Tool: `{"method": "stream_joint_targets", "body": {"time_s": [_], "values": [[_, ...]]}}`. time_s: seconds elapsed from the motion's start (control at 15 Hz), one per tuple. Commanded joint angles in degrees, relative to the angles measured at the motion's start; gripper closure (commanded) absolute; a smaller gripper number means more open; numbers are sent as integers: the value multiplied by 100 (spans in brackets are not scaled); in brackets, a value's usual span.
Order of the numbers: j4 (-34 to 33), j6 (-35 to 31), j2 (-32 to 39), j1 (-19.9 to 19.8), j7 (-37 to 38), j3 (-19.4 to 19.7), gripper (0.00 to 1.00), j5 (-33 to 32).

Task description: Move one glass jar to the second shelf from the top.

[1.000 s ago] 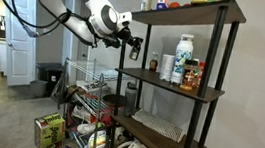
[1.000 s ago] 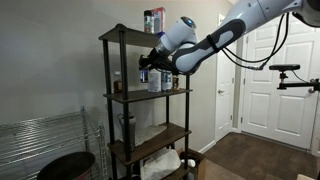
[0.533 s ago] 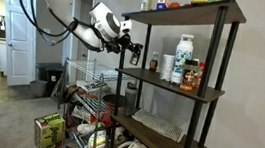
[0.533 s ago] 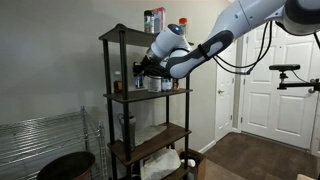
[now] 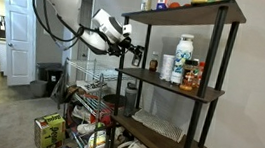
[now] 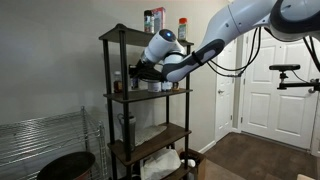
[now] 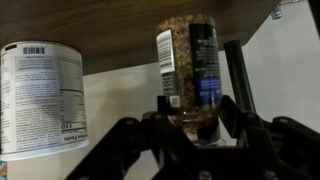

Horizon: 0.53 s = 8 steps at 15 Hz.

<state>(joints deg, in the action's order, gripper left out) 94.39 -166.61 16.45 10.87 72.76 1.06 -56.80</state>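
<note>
**Operator:** What is my gripper doing right now?

**Describer:** Your gripper (image 7: pixel 192 110) is clamping the glass jar (image 7: pixel 188 55) between its two black fingers (image 7: pixel 118 140). You are holding the jar at the open end of a tall black-framed shelving unit. It is hanging under the top board (image 5: pixel 195 7) and just above the second shelf from the top (image 5: pixel 172 85). I cannot tell whether its base is touching that board.

**Operator:** Is any writing showing?

**Describer:** The jar is showing a white strip with a barcode and fine print, next to a dark label with a blue patch. The words are blurring too much to read. Brown grainy contents are showing through the glass. To its left in the wrist view, a white container (image 7: pixel 40 95) is showing another barcode and a block of small print, also unreadable.

**Operator:** And the shelf and the room?

**Describer:** The second shelf is a dark brown board. It is carrying a tall white bottle (image 5: pixel 182 58), a small dark bottle with an orange label (image 5: pixel 154 62) and some reddish jars (image 5: pixel 194 76). More bottles are standing on the top board. Pale walls are surrounding the unit. A white panelled door (image 6: pixel 262 80) is standing behind your arm (image 6: pixel 215 45), and brown flooring (image 6: pixel 260 160) is lying below. A wire rack (image 5: pixel 89 84) and a black bin (image 5: pixel 48 76) are sitting beside the unit
</note>
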Motion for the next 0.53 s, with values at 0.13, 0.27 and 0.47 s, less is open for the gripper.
{"method": "stream_joint_targets", "body": {"time_s": [0.13,0.27,0.47], "values": [[-578,157,321,409,1213,476,70,-949],[-675,139,401,488,1519,602,70,-1177],[-735,102,468,579,1815,755,70,-1413]]}}
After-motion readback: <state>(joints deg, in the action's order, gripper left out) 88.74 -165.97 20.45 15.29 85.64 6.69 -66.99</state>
